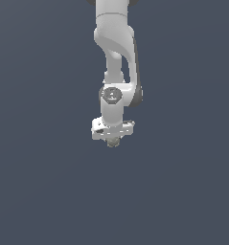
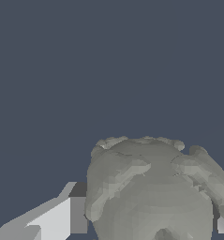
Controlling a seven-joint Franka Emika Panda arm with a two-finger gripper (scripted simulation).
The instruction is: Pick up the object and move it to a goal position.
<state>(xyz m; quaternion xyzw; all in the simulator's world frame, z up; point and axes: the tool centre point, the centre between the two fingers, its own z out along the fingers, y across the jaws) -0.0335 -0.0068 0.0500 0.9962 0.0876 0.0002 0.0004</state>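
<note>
A white robot arm (image 1: pixel 117 57) hangs down the middle of the exterior view against a plain dark blue-grey background. At its lower end the white gripper (image 1: pixel 113 140) pinches a small, lumpy grey-tan object (image 1: pixel 113 141) between its fingers. In the wrist view, going left to right, one pale finger (image 2: pixel 62 216) presses against the object (image 2: pixel 153 190), which fills the space, and a sliver of the other finger (image 2: pixel 223 225) shows at its far side.

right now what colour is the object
Grey-tan object, seen best in the wrist view.
</note>
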